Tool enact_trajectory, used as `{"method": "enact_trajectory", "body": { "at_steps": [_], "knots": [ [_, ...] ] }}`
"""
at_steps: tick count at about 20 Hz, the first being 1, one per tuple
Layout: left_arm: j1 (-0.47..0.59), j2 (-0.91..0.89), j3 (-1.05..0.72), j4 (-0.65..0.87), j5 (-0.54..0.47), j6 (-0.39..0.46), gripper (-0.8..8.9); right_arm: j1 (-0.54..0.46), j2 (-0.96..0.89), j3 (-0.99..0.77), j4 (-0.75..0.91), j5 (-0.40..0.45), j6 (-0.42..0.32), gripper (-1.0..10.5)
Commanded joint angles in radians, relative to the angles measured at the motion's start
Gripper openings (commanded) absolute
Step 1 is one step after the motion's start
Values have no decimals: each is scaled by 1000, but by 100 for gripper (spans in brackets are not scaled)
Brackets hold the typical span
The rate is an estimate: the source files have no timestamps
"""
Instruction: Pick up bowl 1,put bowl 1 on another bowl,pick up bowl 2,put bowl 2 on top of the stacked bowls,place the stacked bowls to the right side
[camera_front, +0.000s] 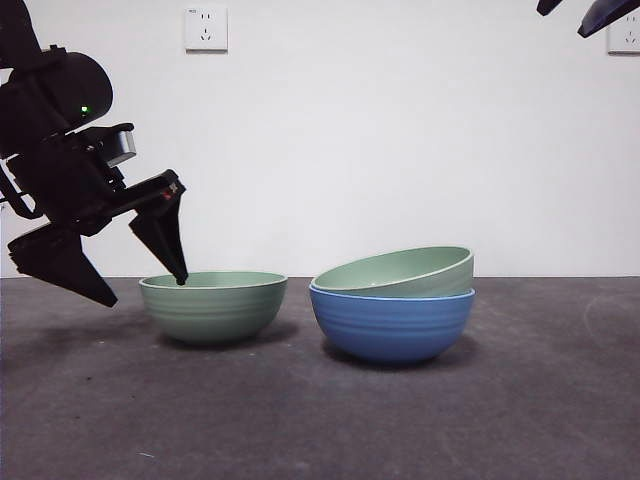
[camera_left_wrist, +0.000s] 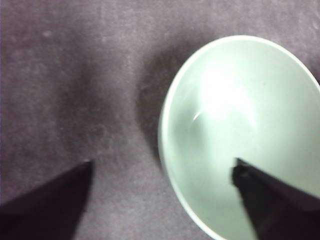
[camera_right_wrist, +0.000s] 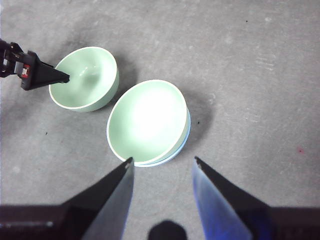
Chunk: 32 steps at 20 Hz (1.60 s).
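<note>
So the left gripper (camera_front: 145, 290) comes in tilted from the left with its jaws spread wide, one tip dipping just inside the rim of the lone green bowl (camera_front: 213, 306) and the other hanging outside it over the dark table (camera_front: 320, 420), so it straddles the near wall. The other green bowl (camera_front: 396, 271) sits a bit crooked inside the blue bowl (camera_front: 391, 325) just to the right of that one. The right gripper (camera_right_wrist: 162, 165) hangs high above the stacked pair with its jaws apart, holding nothing.

White wall (camera_front: 400, 130) with two sockets (camera_front: 205, 27) behind dark table (camera_front: 320, 420).
</note>
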Motion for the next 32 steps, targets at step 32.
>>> {"method": "enact_trajectory", "body": {
  "at_steps": [32],
  "knots": [
    [-320, -34, 331, -185, 35, -3, -8, 1, -2, 2, 2, 3, -5, 190]
  ]
}}
